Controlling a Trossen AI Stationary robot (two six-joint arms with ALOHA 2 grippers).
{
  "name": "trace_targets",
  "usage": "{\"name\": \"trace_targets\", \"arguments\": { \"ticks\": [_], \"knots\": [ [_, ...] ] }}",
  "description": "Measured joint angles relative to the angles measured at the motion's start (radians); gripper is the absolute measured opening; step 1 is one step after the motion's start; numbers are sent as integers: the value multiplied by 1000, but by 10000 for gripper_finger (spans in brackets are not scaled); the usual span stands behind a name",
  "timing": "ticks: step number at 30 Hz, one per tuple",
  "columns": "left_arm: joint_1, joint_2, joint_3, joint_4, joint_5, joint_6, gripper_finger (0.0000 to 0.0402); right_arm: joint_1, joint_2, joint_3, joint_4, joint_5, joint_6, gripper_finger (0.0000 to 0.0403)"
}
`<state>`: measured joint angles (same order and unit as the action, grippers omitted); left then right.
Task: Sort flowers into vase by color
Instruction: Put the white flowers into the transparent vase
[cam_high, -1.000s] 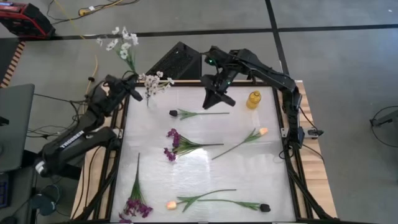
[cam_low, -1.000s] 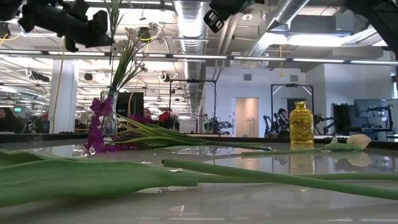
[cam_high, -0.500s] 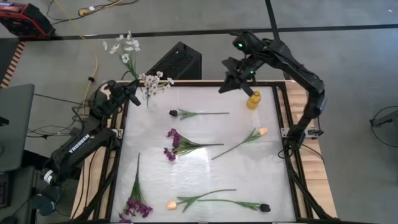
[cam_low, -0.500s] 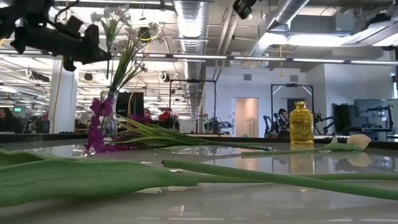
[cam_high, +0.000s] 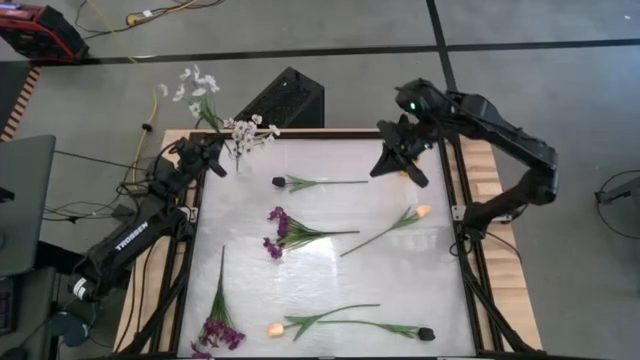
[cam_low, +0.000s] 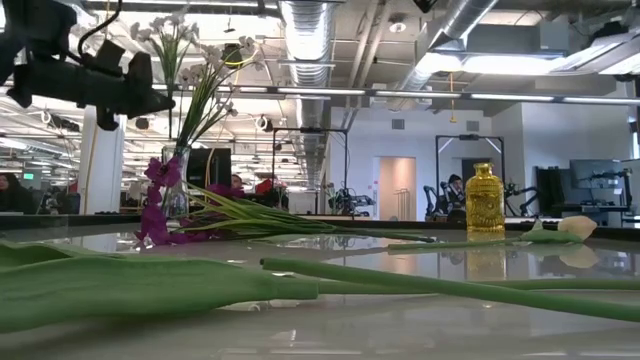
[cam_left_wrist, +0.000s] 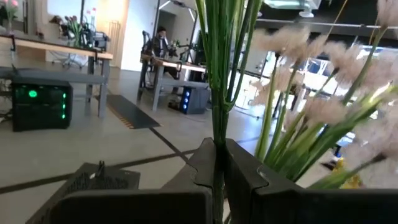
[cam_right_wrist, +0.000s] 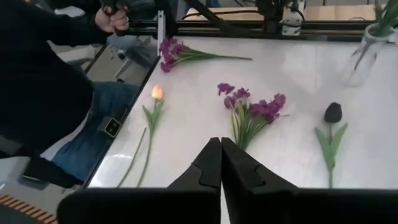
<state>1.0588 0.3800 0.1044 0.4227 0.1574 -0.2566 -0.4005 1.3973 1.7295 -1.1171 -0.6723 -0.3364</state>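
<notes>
My left gripper (cam_high: 211, 152) hovers at the table's far left corner, shut on a white-blossomed sprig (cam_high: 190, 85), right beside the clear vase (cam_high: 238, 160) that holds more white sprigs (cam_high: 250, 130). My right gripper (cam_high: 384, 170) is shut and empty, up in the air at the far right, over the yellow vase (cam_low: 484, 200). On the table lie two dark-bud flowers (cam_high: 278, 182) (cam_high: 426, 333), two purple clusters (cam_high: 278, 230) (cam_high: 215, 330) and two peach tulips (cam_high: 422, 211) (cam_high: 272, 328). My left gripper pinches the white sprig's green stem (cam_left_wrist: 217, 152) between its two fingers, which lie across it. The fingers (cam_low: 150, 80) come level from the table's left side. The sprig stands nearly upright, clear of the table, blossoms (cam_low: 165, 30) above the fingers; its lower end is hidden.
A black box (cam_high: 285, 100) sits beyond the far edge. A person in dark sleeves and jeans (cam_right_wrist: 56, 93) sits at the table's side. Bare tabletop (cam_high: 400, 270) stretches between the scattered flowers.
My right arm has swung from above the far middle of the table toward the right edge, ending over the yellow vase. My left gripper has sunk a little with the white sprig beside the clear vase.
</notes>
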Motion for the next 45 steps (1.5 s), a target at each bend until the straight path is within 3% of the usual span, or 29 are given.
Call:
{"name": "trace_targets", "arguments": {
  "ticks": [8, 19, 38, 45],
  "knots": [
    [-1, 0, -51, 54, -10, 17, 0, 92, -66, -152, 92, 53, 60, 28],
    [-52, 45, -58, 83, -36, 84, 2, 212, -46, -229, 183, 57, 60, 33],
    [-67, 91, -58, 41, -59, 196, 117, 271, -15, -229, 183, 79, 51, 29],
    [-67, 91, -58, 29, 7, 158, 139, 271, -15, -229, 176, 79, 51, 33]
  ]
}}
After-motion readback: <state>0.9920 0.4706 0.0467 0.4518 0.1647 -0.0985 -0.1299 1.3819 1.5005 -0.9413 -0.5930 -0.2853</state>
